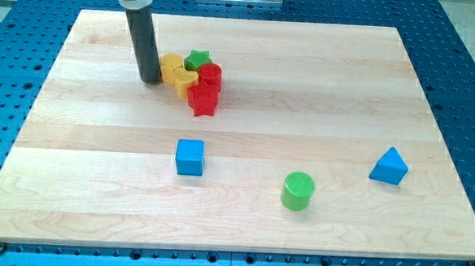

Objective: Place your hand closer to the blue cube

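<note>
camera view: my tip point(151, 80) well up-left of blue cube point(190, 157); writing unreadable.

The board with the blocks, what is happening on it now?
A robot arm with a dark rod is meant to bring my tip close to the blue cube. At this moment my tip rests near the view's top left, just left of a tight cluster: yellow blocks, a green star and red blocks. The blue cube sits alone, well down-right of the tip. A green cylinder and a blue triangle lie further right.
</note>
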Robot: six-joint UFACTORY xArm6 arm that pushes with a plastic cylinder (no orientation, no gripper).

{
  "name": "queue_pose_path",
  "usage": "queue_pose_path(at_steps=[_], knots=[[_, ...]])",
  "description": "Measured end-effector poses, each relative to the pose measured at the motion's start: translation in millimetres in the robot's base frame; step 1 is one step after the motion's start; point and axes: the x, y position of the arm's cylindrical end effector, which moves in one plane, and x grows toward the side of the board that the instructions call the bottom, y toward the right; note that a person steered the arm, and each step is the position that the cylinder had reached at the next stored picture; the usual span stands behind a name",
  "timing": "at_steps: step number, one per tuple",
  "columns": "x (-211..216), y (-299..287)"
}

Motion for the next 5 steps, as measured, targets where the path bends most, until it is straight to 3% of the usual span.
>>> queue_pose_path(at_steps=[2, 4, 5], knots=[[7, -8], [141, -32], [194, 16]])
